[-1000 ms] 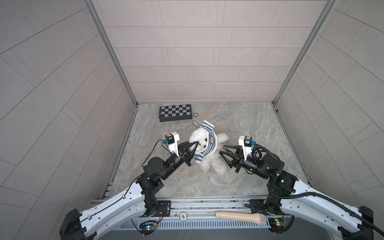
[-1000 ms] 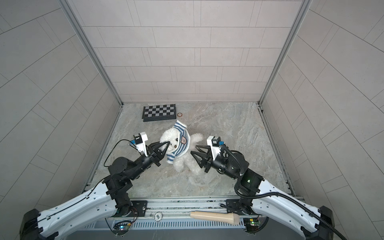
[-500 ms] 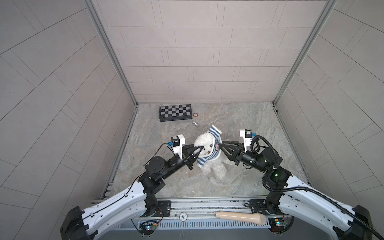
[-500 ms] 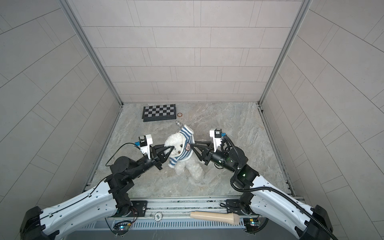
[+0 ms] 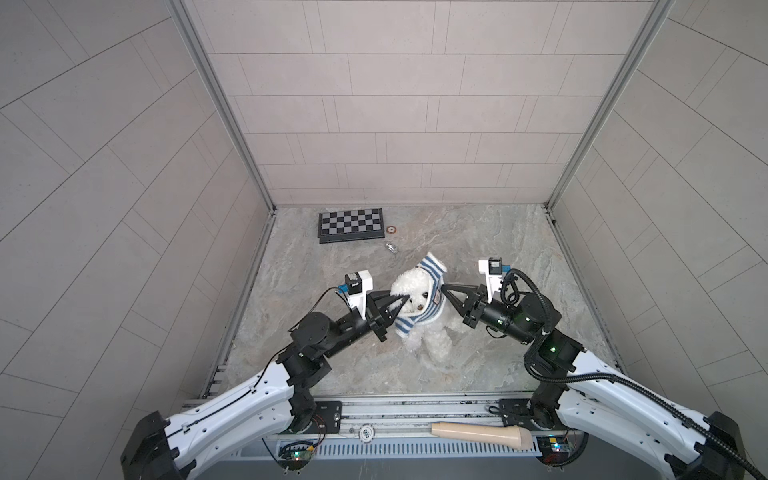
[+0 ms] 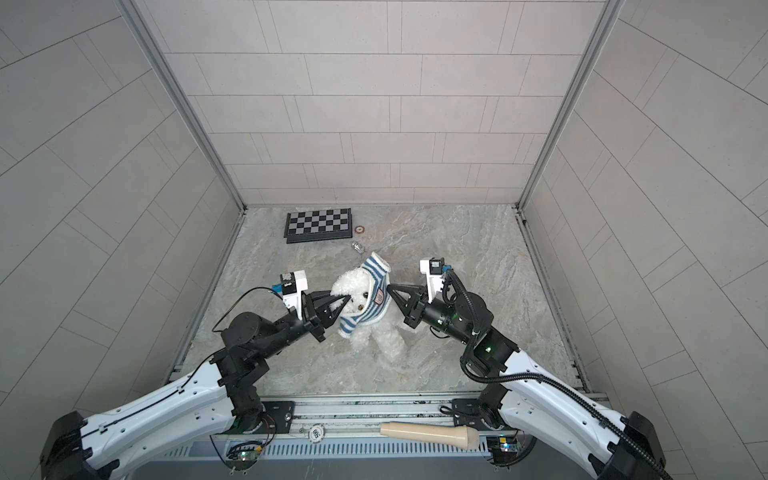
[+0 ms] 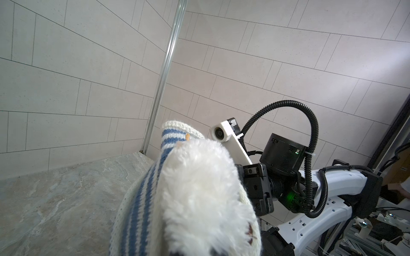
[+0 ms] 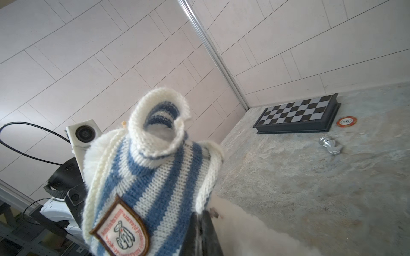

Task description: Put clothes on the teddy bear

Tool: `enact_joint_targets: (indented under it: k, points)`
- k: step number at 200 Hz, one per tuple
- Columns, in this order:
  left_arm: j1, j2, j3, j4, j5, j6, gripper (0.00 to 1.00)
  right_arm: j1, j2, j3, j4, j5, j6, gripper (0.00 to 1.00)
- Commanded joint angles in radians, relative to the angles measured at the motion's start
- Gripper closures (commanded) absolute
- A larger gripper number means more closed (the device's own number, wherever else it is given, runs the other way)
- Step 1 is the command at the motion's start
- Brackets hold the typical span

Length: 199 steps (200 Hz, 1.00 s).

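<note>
Dressing step: pulling the sweater [image 5: 432, 271] down over the teddy bear [image 5: 406, 284]. I judge it about midway, since the knit wraps the neck and chest and one knitted tube stands up open.
Teddy bear: centre of both top views, held between the two grippers, legs toward the lower edge on the table [image 5: 507, 249].
Left gripper [image 5: 400, 301]: clenched just left of centre, apparently on the bear's furry white head, likely to anchor that side.
Right gripper [image 5: 446, 289]: clamped on the sweater's edge; the right wrist view shows its fingers [image 8: 199, 235] pressed together at the hem.
Why opposed: gripping head and hem should stretch the opening over the bulky body.
Clutter: chessboard [image 5: 350, 224], chip [image 5: 391, 229] and metal piece [image 5: 391, 247], upper centre, well apart.
</note>
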Motion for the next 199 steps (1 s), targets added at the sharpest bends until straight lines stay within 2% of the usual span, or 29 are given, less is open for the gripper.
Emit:
enact_joint_targets:
  k: [1,25,77,104,147,174,199]
  points:
    - [0.003,-0.040,-0.002,0.119,0.005,0.000,1.00,-0.016,-0.029,-0.023,-0.165,0.118,-0.036,1.00]
    - [0.002,-0.065,-0.005,0.131,-0.012,-0.004,1.00,-0.020,-0.035,-0.040,-0.288,0.207,-0.056,1.00]
    - [0.003,-0.099,-0.010,0.097,-0.012,0.025,1.00,-0.035,-0.119,-0.141,-0.314,0.356,0.046,1.00]
    - [0.003,-0.107,-0.005,0.072,0.014,0.050,1.00,-0.036,-0.163,-0.151,-0.370,0.408,0.054,1.00]
    - [0.001,-0.131,0.005,-0.025,0.034,0.126,1.00,-0.055,-0.230,-0.185,-0.401,0.454,0.105,1.00]
    - [0.002,-0.141,0.005,-0.054,0.049,0.144,1.00,-0.097,-0.278,-0.233,-0.392,0.454,0.174,1.00]
    - [0.002,-0.154,-0.005,-0.062,0.046,0.151,1.00,-0.101,-0.299,-0.231,-0.408,0.464,0.177,1.00]
